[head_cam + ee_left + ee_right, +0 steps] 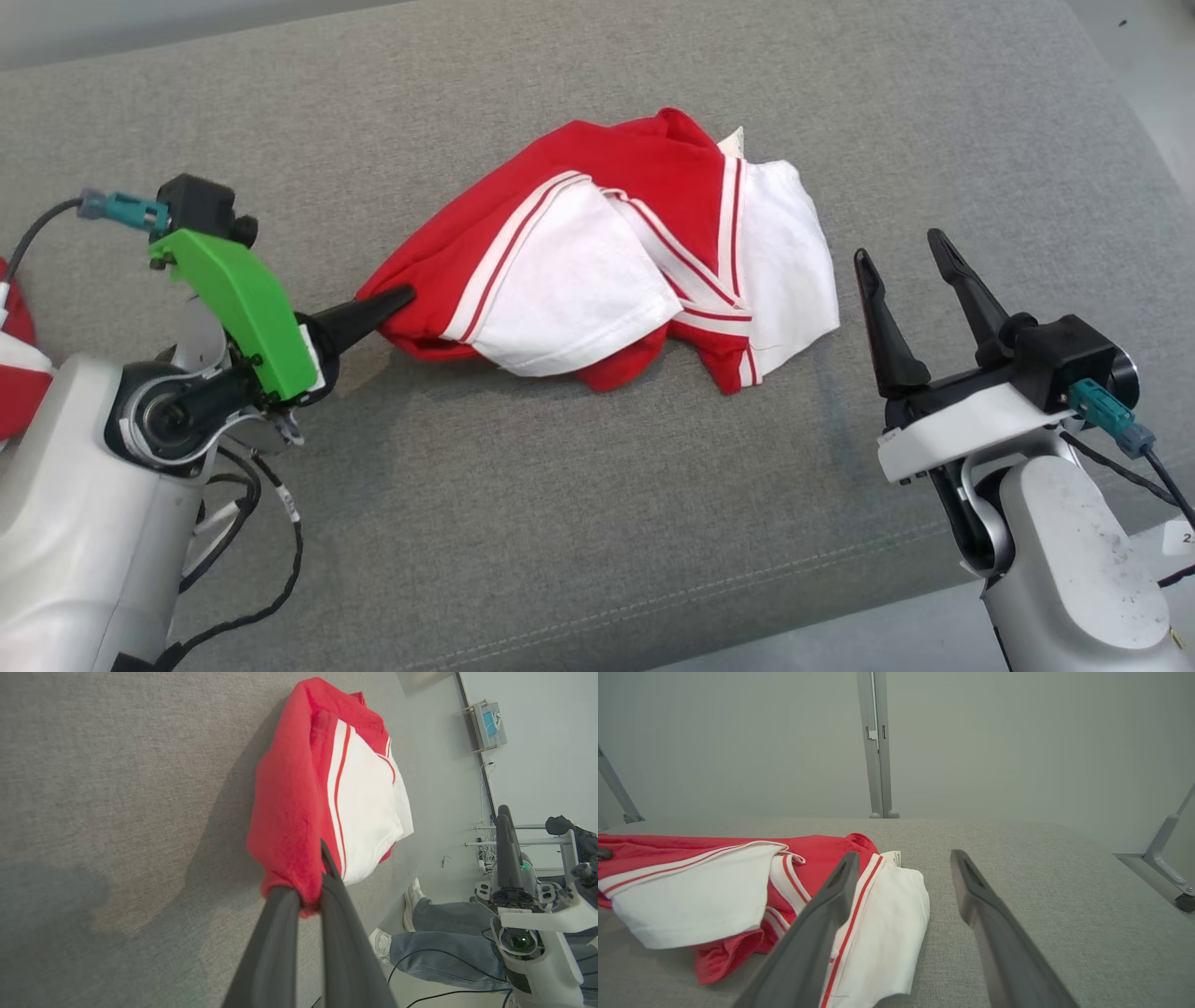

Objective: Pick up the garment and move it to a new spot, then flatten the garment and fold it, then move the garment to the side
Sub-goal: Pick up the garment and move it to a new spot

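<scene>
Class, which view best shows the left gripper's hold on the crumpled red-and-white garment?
Left wrist view: close up, left gripper pinches the garment by its red edge. Head view shows it sideways; right wrist, mostly wall and table.

It looked like a robotics lab: bare pale wall (1017,742), grey metal frame post (876,742), loose black floor cables (448,994).

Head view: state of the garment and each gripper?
red and white fabric garment: crumpled in a heap on the grey fabric surface, not flattened or folded.
left gripper: shut on the garment's red edge.
right gripper: open, holding nothing, beside the garment's white end.
</scene>
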You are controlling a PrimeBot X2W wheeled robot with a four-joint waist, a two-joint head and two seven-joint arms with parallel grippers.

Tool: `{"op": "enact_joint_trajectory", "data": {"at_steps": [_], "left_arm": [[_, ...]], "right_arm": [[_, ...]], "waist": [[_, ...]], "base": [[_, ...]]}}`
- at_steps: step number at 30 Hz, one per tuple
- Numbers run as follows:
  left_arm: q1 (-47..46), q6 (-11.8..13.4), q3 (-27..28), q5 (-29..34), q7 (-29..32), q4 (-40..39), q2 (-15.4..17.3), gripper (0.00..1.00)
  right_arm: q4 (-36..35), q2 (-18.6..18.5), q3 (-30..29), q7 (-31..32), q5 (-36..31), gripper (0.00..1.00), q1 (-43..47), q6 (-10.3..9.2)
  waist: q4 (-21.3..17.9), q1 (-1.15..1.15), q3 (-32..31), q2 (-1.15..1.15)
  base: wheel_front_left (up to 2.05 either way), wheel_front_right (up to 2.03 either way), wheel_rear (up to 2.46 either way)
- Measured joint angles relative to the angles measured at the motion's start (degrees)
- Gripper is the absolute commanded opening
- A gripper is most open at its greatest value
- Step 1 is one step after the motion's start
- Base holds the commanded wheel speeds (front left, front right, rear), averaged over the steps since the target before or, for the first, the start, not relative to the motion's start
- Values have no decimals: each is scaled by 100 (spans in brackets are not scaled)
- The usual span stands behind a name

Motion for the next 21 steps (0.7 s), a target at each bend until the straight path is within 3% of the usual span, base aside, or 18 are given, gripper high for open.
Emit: {"op": "enact_joint_trajectory", "data": {"at_steps": [7, 14, 15, 16, 17, 21], "left_arm": [[460, 0, 227, -358, -110, 4, 170, 0], [792, 0, 261, -732, -263, -486, -73, 0], [833, 0, 267, -740, -330, -516, -114, 23], [883, 0, 269, -731, -400, -524, -127, 69], [946, 0, 264, -654, -497, -523, -115, 100], [1318, 0, 172, -298, -803, -457, 27, 100]], "right_arm": [[103, -66, 43, 0, -44, 100, 149, 22], [132, -147, 53, 0, -53, 100, 328, 54], [143, -158, 69, 0, -65, 100, 328, 54], [156, -163, 88, 0, -86, 100, 329, 54], [168, -162, 109, 0, -91, 100, 331, 55], [216, -148, 267, 0, -92, 100, 392, 56]], "waist": [[280, 0, -182, 0], [527, 0, -344, 0], [559, 0, -364, 0], [590, 0, -388, 0], [618, 0, -415, 0], [714, 0, -537, 0]], "base": [[0, 0, 0], [0, 0, 0], [0, 0, 0], [0, 0, 0], [0, 0, 0], [0, 0, 0]]}}
